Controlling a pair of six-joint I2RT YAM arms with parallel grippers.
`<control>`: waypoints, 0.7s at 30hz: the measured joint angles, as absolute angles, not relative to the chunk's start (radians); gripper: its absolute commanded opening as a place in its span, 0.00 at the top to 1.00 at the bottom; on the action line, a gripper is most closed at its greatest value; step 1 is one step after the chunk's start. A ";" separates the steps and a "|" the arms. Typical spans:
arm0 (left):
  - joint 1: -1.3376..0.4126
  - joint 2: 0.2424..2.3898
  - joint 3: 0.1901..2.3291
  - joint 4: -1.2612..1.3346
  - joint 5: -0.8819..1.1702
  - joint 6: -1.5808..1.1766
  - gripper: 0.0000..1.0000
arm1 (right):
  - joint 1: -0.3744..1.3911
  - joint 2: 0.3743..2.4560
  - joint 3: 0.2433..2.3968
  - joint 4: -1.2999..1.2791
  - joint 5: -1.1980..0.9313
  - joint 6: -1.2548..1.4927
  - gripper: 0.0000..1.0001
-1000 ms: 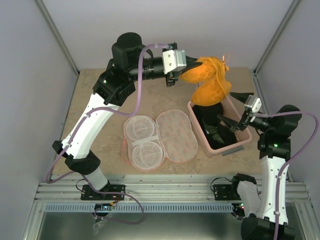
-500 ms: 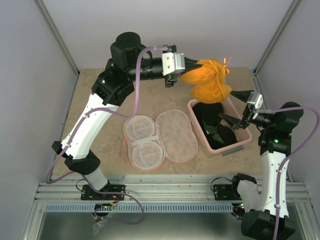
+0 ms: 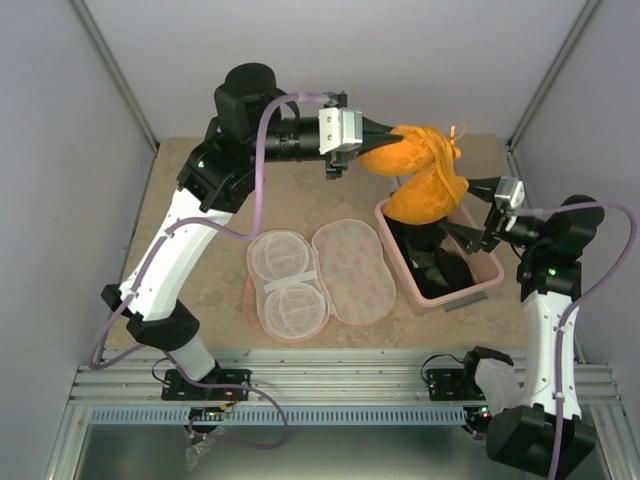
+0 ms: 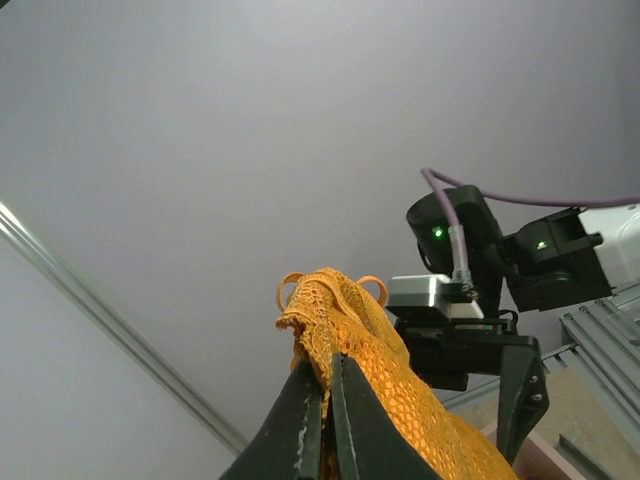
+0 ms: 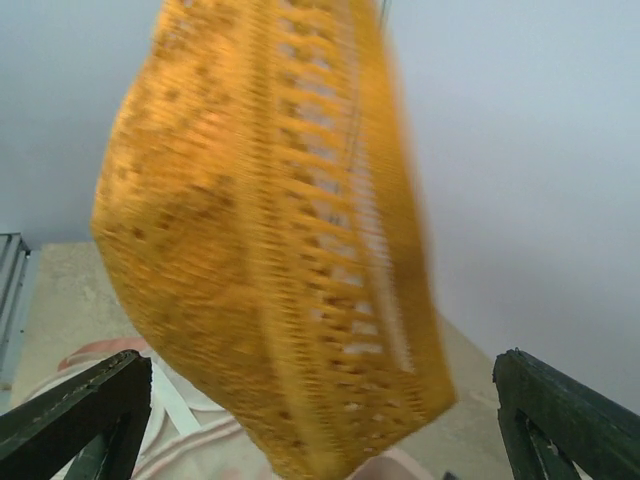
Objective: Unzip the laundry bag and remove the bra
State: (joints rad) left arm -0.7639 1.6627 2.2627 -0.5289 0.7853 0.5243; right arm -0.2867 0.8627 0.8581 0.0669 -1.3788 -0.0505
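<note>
The left gripper (image 3: 391, 130) holds the bra (image 3: 425, 190) tight, high over the pink bin (image 3: 456, 295). The right gripper (image 3: 458, 207) is wide open beside it.

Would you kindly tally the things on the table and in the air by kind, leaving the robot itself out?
Bra: 1
Laundry bag: 1
Pink bin: 1
Dark clothes heap: 1
Total: 4
</note>
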 measured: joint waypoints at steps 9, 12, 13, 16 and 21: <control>-0.764 1.652 2.265 -0.541 0.799 0.513 1.00 | -0.273 0.869 0.859 0.071 -1.493 -0.046 0.52; -0.764 1.652 2.263 -0.537 0.787 0.483 1.00 | -0.266 0.858 0.865 0.058 -1.522 -0.054 0.76; -0.764 1.652 2.263 -0.531 0.778 0.468 1.00 | -0.266 0.854 0.867 0.052 -1.530 -0.055 0.83; -0.764 1.652 2.259 -0.513 0.749 0.415 1.00 | -0.266 0.850 0.871 0.041 -1.542 -0.052 0.99; -0.754 1.652 2.215 -0.467 0.709 0.273 1.00 | -0.266 0.854 0.903 -0.024 -1.524 -0.002 1.00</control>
State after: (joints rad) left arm -0.7544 1.6516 2.2154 -0.4671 0.7094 0.2729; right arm -0.2657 0.8543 0.9031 -0.0238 -1.5242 -0.0017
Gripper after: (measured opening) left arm 0.011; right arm 0.022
